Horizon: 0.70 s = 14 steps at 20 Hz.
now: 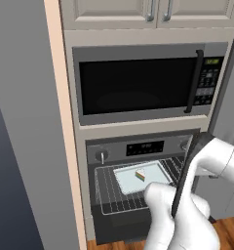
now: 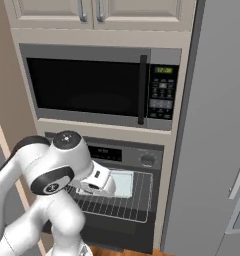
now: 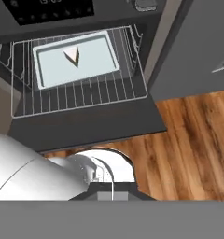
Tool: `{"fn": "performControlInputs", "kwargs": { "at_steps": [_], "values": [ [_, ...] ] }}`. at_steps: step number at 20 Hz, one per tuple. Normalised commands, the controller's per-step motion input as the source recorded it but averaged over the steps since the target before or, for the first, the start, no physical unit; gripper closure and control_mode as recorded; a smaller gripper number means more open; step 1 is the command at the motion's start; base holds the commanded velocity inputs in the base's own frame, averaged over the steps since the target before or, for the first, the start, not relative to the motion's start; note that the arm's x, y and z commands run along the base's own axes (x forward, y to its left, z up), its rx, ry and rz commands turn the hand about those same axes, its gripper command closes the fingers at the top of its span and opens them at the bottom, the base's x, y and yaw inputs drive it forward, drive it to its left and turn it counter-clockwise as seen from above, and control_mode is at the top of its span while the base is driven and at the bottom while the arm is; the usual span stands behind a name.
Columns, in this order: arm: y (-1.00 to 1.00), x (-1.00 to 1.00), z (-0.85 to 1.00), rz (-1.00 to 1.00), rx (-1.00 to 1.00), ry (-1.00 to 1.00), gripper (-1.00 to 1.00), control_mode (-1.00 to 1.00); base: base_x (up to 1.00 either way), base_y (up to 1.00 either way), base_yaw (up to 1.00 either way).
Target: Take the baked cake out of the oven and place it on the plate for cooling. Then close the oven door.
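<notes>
Wood floor (image 3: 193, 135) lies below the open oven (image 1: 138, 190), whose cake (image 1: 140, 175) shows small; the hand is closed, empty.

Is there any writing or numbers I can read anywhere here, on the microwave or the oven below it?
Microwave clock: small green digits, too blurred to read for sure.
Microwave keypad: rows of buttons with marks too small to read.
Oven display: pale digits on a black strip, too blurred to read.
Oven knobs: no readable marks.
Nothing readable on the cupboards, the tray or the cake.
</notes>
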Motion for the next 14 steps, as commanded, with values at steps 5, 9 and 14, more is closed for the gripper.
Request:
{"fn": "performControlInputs", "kwargs": {
  "at_steps": [5,9,14],
  "values": [
    [0.24,0.00,-0.08,0.06,-0.03,0.22,1.00,-1.00,0.00,0.00,0.00],
    [0.18,0.03,-0.45,0.06,0.02,0.00,1.00,-1.00,0.00,0.00,0.00],
    [0.38,0.34,-0.47,0.09,0.03,0.00,1.00,-1.00,0.00,0.00,0.00]
  ]
}}
